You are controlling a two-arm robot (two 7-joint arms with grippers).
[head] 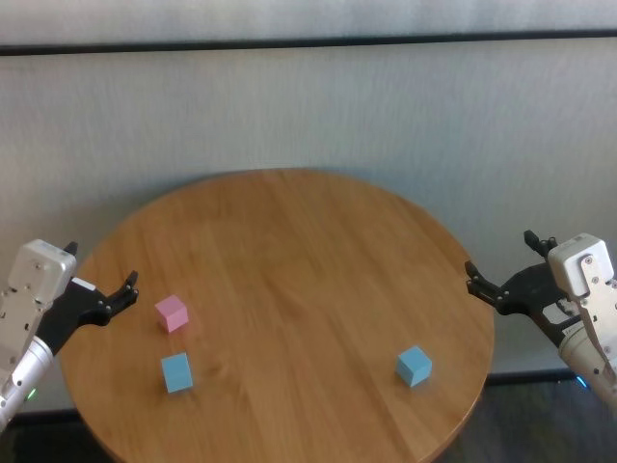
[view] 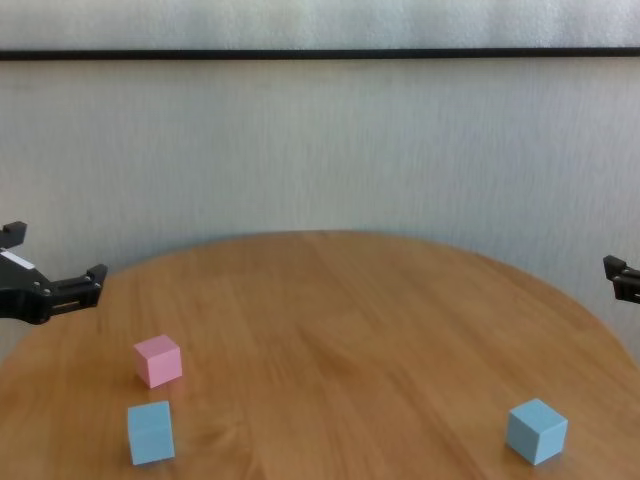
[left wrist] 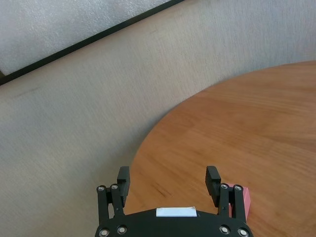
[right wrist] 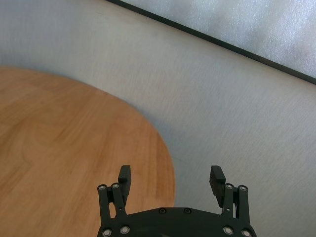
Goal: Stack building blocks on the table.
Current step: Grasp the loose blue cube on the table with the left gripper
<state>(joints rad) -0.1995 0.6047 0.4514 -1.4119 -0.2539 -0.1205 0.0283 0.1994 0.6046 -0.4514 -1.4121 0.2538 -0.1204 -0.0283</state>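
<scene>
Three building blocks lie apart on the round wooden table. The pink one sits near the left edge, with a light blue one just in front of it. The other light blue one is at the front right. My left gripper hovers open over the left rim, a short way left of the pink block. Just off the right rim, my right gripper stands open and empty, behind and to the right of the right blue block.
A pale wall with a dark horizontal strip runs behind the table. The table's rounded edge passes under my right gripper. Bare wood lies between the left pair of blocks and the right one.
</scene>
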